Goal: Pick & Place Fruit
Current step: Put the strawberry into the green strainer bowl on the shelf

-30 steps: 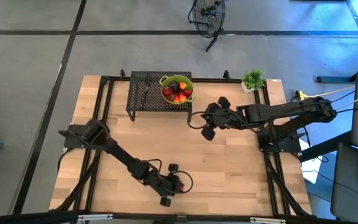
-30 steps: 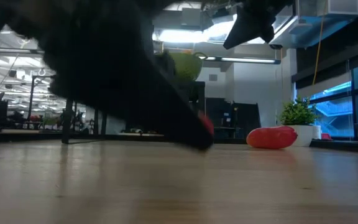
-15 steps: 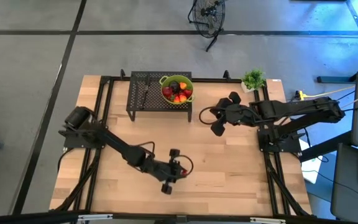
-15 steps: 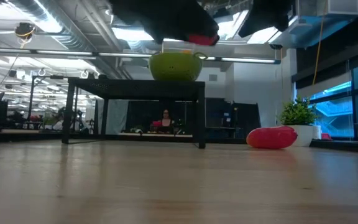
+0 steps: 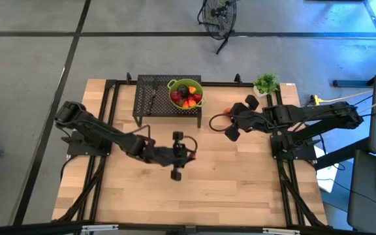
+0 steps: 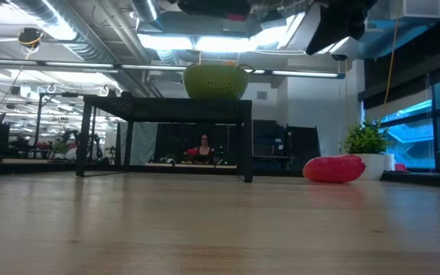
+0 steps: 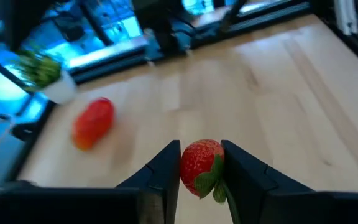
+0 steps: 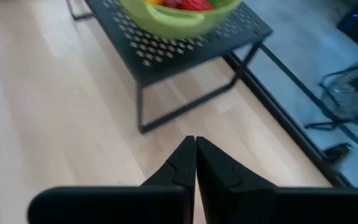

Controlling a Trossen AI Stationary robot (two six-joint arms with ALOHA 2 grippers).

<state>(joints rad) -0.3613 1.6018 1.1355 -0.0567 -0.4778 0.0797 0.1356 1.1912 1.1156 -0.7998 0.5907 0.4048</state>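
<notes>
My left gripper (image 5: 187,155) hangs over the middle of the table, shut on a red strawberry (image 7: 201,167) with green leaves. My right gripper (image 5: 230,119) is shut (image 8: 195,158) and hovers right of the black rack, high above the glossy red oblong fruit (image 5: 228,112), which lies on its side on the table (image 6: 333,169) (image 7: 93,122). The lime-green bowl (image 5: 185,93) stands on the black rack (image 5: 155,101) (image 6: 216,80) and holds several red and orange pieces and one dark green one. My left gripper pinches the strawberry by its two flanks (image 7: 190,163) between the two fingers (image 7: 166,171). The fingers come slanting down from the table's left. The strawberry is lifted clear of the table, its leaf end (image 7: 217,186) toward the gripper.
A small potted plant (image 5: 266,83) stands at the far right corner. The rack fills the far middle, and a dark knife (image 5: 152,98) lies on its left part. Black frame rails (image 5: 281,130) run along the table's sides. Bare wood spreads across the near half.
My left gripper has risen from the table near the near edge with the strawberry in its fingers, and has swung up and toward the far edge, to the middle of the table. My right gripper has drawn back a little toward the table's right.
</notes>
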